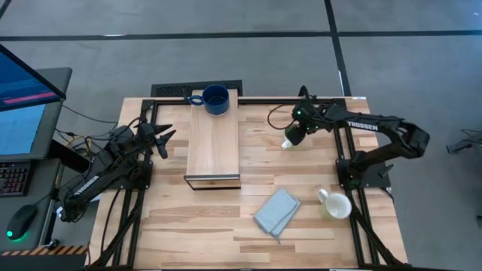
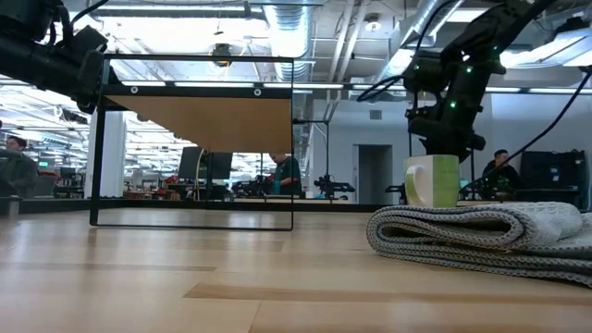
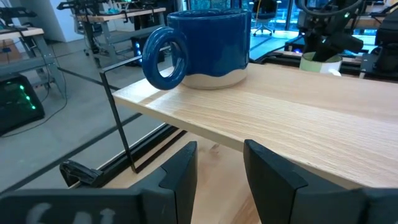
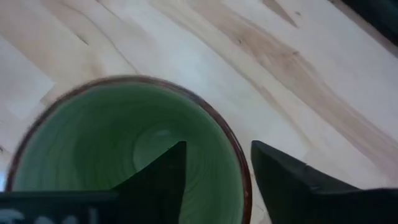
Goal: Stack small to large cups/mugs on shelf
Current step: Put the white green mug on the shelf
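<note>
The dark blue mug (image 1: pixel 215 98) (image 3: pixel 205 43) stands upright on the far end of the shelf (image 1: pixel 213 143) (image 3: pixel 298 112), its handle toward the table's left. The light green mug (image 1: pixel 287 144) (image 2: pixel 432 180) (image 4: pixel 124 143) sits right of the shelf. My right gripper (image 1: pixel 292 137) (image 4: pixel 217 174) is open above it, pointing down, one finger inside the rim and one outside. The white mug (image 1: pixel 337 205) stands near the table's right near corner. My left gripper (image 1: pixel 162 139) (image 3: pixel 217 168) is open and waits beside the shelf's left side. My right gripper straddles the green mug's rim (image 4: pixel 241 168) from above, one finger inside the hollow and one outside. The gap between the fingers is wider than the wall, and I cannot tell whether either finger touches it.
A folded grey-blue cloth (image 1: pixel 276 212) (image 2: pixel 481 231) lies on the near part of the table between the shelf and the white mug. Black frame rails (image 1: pixel 346 150) run along the table's left and right sides. Bare wood lies between shelf and green mug.
</note>
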`<state>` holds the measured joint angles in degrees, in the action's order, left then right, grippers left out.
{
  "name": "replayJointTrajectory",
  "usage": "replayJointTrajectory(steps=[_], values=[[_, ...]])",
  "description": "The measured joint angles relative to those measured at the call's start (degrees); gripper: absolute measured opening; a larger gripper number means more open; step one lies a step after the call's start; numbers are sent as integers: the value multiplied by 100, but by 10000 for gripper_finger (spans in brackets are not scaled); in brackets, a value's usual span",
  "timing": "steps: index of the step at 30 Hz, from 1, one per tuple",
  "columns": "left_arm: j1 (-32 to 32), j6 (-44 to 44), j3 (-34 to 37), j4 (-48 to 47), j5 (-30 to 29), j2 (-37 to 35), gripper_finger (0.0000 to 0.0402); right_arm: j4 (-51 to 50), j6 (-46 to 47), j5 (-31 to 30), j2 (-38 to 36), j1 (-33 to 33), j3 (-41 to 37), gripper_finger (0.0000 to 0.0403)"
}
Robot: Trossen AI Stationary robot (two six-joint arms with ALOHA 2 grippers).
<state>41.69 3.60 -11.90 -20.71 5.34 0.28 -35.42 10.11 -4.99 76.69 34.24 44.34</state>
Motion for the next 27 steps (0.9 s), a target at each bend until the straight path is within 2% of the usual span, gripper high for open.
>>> replayJointTrajectory(steps=[10, 19, 27], values=[[1, 0, -2, -13, 0, 1, 123, -45, -54, 92, 32, -9, 21, 29], [2, 0, -2, -37, -7, 0, 123, -59, 355, 65, 17, -13, 42, 30], [2, -26, -2, -39, -11, 1, 123, -874, 489, 197, 21, -281, 1005, 30]])
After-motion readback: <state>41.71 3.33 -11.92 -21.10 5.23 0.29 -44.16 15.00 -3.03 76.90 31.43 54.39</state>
